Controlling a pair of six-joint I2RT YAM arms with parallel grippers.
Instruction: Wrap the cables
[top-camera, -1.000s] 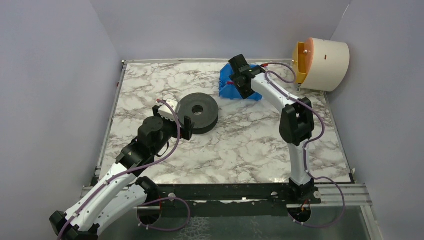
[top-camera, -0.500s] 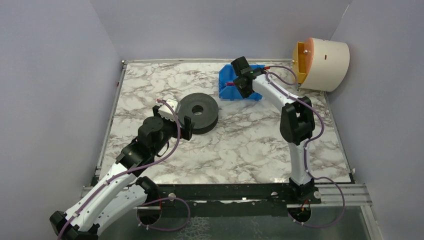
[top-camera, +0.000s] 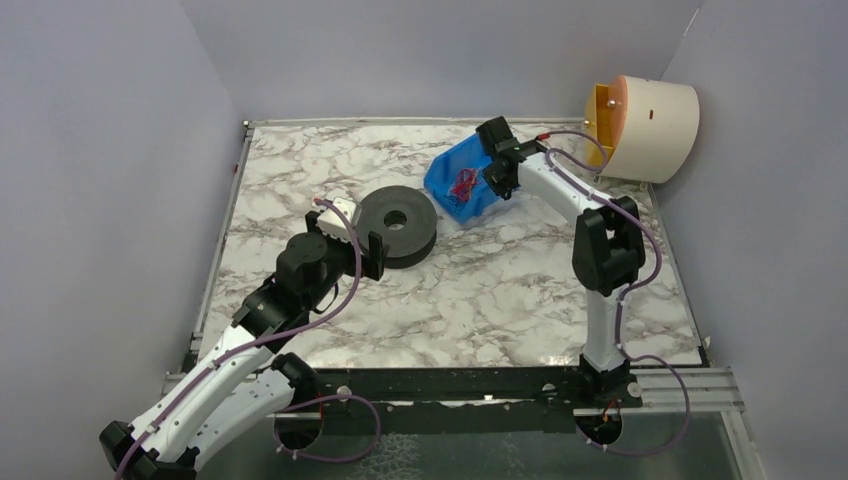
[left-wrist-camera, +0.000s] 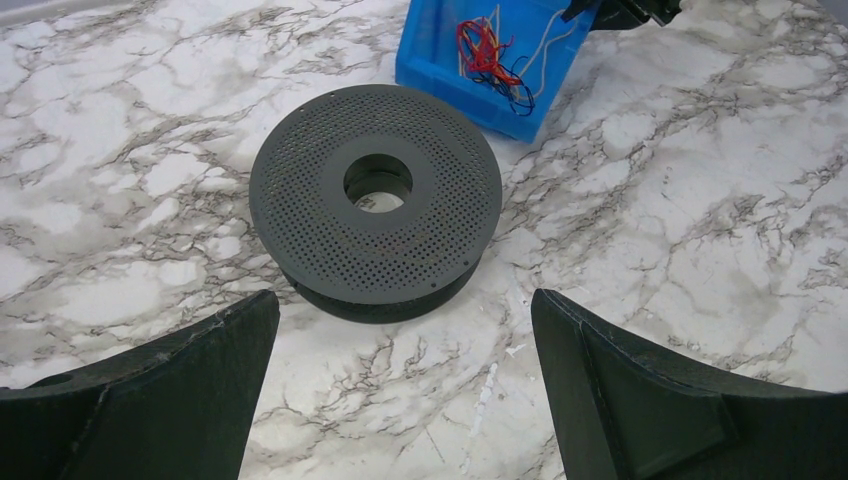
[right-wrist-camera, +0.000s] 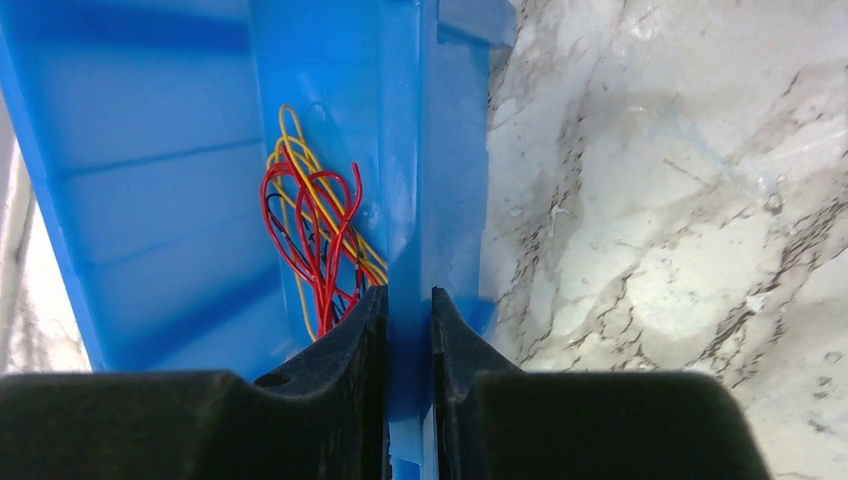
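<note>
The cables (right-wrist-camera: 315, 215), a tangle of thin red and yellow-orange wires, lie inside a blue bin (top-camera: 447, 180) at the back of the marble table. The bin is tipped and skewed, its open side toward the spool. My right gripper (right-wrist-camera: 408, 300) is shut on the bin's right wall (right-wrist-camera: 400, 150), one finger inside by the wires, one outside. A black perforated spool (left-wrist-camera: 300, 200) lies flat mid-table. Just in front of it my left gripper (left-wrist-camera: 405, 330) stands wide open and empty. The left wrist view also shows the bin (left-wrist-camera: 430, 60) with the cables (left-wrist-camera: 485, 55).
A beige drum with an orange end (top-camera: 650, 125) sits at the back right corner, beyond the table edge. Grey walls close in the table on the left, back and right. The black rail (top-camera: 450, 385) with the arm bases runs along the near edge.
My right gripper has closed on the bin's wall and tipped and swung the bin toward the spool, so the cables now show from above. The left arm has not moved.
</note>
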